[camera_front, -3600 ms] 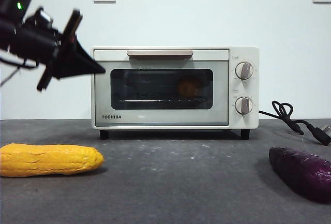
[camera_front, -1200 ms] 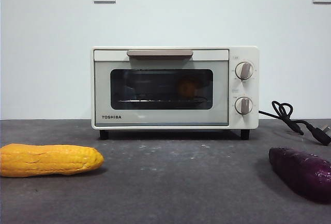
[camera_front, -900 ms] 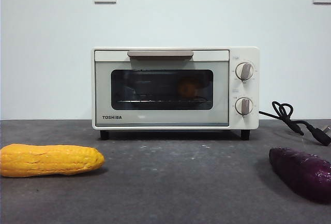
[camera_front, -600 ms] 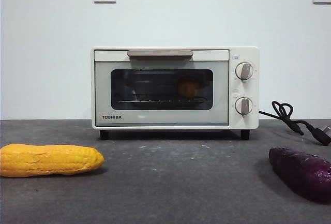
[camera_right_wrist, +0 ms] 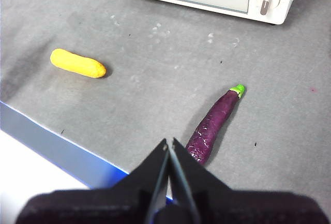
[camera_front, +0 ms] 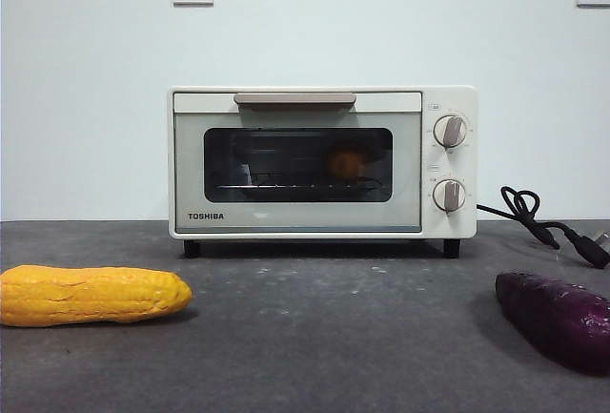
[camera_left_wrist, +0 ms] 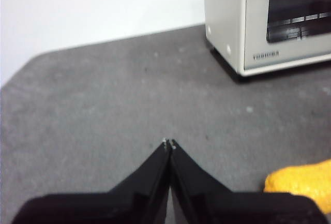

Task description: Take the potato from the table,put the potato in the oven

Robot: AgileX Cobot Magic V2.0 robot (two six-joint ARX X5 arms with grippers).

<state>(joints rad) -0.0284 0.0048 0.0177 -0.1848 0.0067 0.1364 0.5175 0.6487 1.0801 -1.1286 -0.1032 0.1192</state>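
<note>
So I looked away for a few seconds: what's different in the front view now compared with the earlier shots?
A dark arm that hung at the upper left, beside the oven, has withdrawn out of the front view. Nothing was grasped or released. The potato stays behind the closed door; the corn cob and the purple vegetable lie unmoved on the table.

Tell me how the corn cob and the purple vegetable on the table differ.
The corn cob is yellow with a bumpy kernel surface; the purple vegetable is dark purple, glossy, with a green tip. In the right wrist view the corn cob looks shorter and stubbier, the purple vegetable longer and slimmer. Seen from the front, the corn cob lies at the left, the purple vegetable at the right. Both lie flat on the table before the oven.
</note>
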